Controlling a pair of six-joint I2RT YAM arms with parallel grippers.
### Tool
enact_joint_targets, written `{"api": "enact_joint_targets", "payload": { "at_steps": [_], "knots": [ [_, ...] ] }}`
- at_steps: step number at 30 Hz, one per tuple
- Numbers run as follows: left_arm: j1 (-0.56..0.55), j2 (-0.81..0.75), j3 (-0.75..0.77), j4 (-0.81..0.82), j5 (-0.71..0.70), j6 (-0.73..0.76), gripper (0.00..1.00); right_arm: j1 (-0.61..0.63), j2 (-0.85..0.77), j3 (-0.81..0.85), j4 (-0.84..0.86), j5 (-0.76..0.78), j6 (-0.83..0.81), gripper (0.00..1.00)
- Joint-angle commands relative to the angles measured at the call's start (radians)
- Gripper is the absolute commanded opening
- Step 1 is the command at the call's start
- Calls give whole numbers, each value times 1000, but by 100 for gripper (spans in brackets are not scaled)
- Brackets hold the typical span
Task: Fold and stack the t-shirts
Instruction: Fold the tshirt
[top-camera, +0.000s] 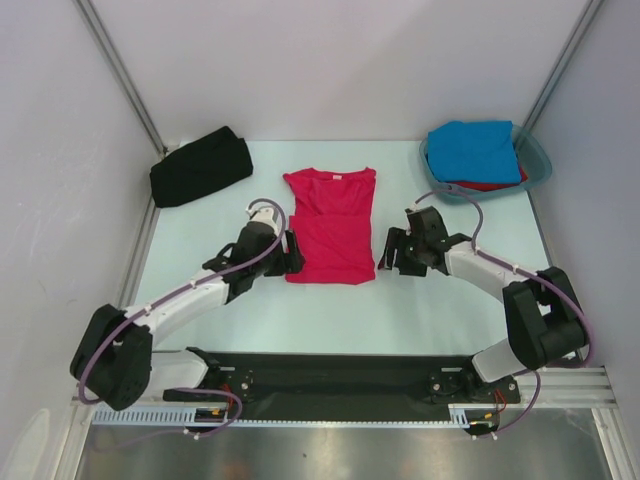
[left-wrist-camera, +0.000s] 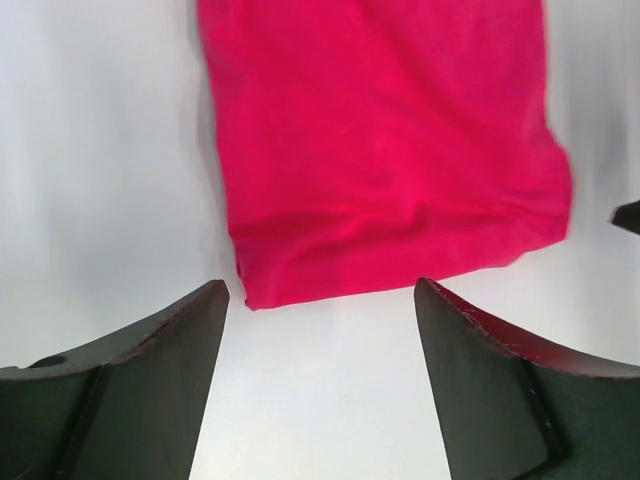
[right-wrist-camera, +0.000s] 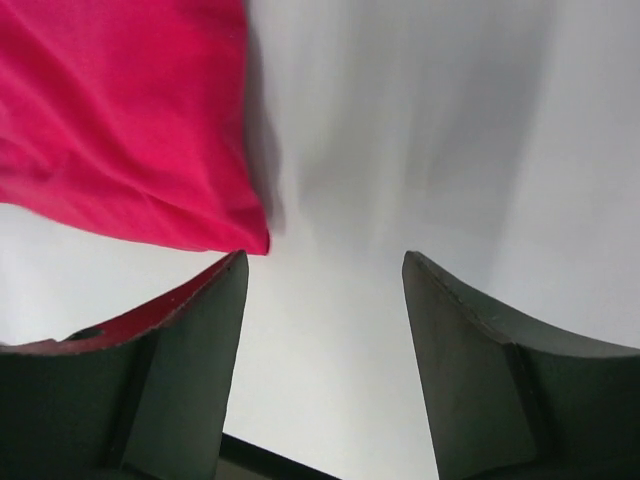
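Top external view: the crimson-pink t-shirt (top-camera: 330, 225) lies flat in the middle of the table (top-camera: 330, 320), neck end toward the far side. Its sides are folded in, so it forms a narrow upright panel. The left gripper (top-camera: 293, 252) is raised just beside the shirt's near left corner, and the right gripper (top-camera: 386, 252) sits just beside its near right corner. Each points inward at the cloth.

From the left wrist, the left gripper (left-wrist-camera: 320, 300) has its two dark fingers (left-wrist-camera: 150, 380) spread wide. Only bare table shows between them, and the shirt's hem (left-wrist-camera: 390, 140) lies just ahead of the tips, not gripped.

From the right wrist, the right gripper (right-wrist-camera: 322, 265) is likewise spread and holds nothing. A corner of the pink shirt (right-wrist-camera: 120, 110) ends just above the tip of its left-hand finger (right-wrist-camera: 170, 360). Whether the two touch cannot be told.

The black t-shirt (top-camera: 200, 168) rests as a folded bundle at the far left of the table, well apart from the arms. At the far right, the blue t-shirt (top-camera: 478, 150) lies folded on top inside the teal tub (top-camera: 540, 160). An edge of the red t-shirt (top-camera: 487, 186) shows beneath it.
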Motion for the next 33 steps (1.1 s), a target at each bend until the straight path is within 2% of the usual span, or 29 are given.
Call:
{"api": "enact_joint_targets", "payload": {
  "at_steps": [1, 5, 6, 9, 13, 19, 25, 33],
  "knots": [
    [6, 61, -36, -7, -29, -27, 83, -31, 4, -29, 158, -231, 75, 68],
    [46, 107, -110, 104, 66, -100, 85, -73, 27, -84, 296, -354, 123, 69],
    [67, 112, -131, 119, 154, -112, 85, -79, 33, -96, 309, -395, 140, 69],
    [156, 127, -217, 324, 307, -161, 85, -106, 52, -132, 388, -444, 163, 69],
    [219, 176, -286, 456, 395, -182, 86, -129, 87, -149, 430, -484, 181, 69],
    [259, 309, -310, 650, 553, -242, 84, -136, 156, -161, 494, -521, 201, 68],
    [261, 386, -343, 740, 601, -282, 79, -134, 205, -160, 528, -538, 210, 68],
    [261, 333, -431, 725, 577, -278, 72, -105, 274, -166, 594, -570, 253, 59]
  ]
}}
